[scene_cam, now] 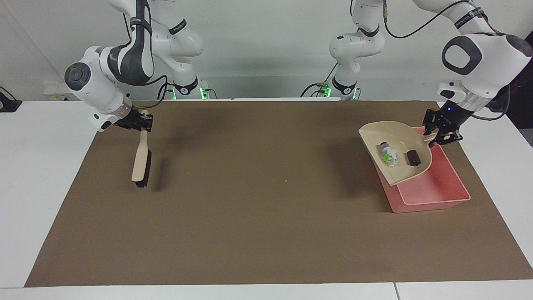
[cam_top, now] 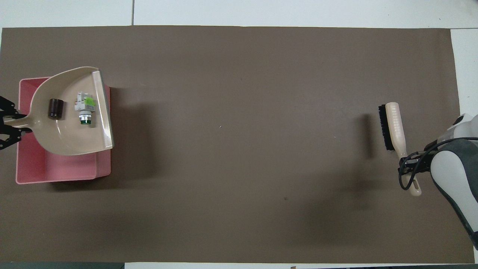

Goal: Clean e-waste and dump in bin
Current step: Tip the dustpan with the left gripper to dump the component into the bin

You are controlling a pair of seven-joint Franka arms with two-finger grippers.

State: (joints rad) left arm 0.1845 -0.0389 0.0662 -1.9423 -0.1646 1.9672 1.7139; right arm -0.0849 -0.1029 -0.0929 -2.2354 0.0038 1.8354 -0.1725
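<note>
Held above pink bin (scene_cam: 456, 189) by left gripper (scene_cam: 441, 132), clamped on its handle: one dustpan (scene_cam: 410, 173), carrying two e-waste pieces, white one (scene_cam: 387, 153) at 3 o'clock of dark one (scene_cam: 412, 156). Clamped in right gripper (scene_cam: 139, 122): one brush (scene_cam: 140, 160), over mat (scene_cam: 258, 208).

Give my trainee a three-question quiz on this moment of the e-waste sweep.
1. True or false: the two e-waste pieces already lie in the pink rectangular plastic bin.
2. What does the left gripper hold? A) beige plastic dustpan B) beige-handled black-bristle brush C) nothing
3. Fill in: the dustpan hangs over the ___.

Key: 1 false; the white piece and dark piece sit in the dustpan. 2 A; the right gripper holds the brush. 3 bin.
</note>
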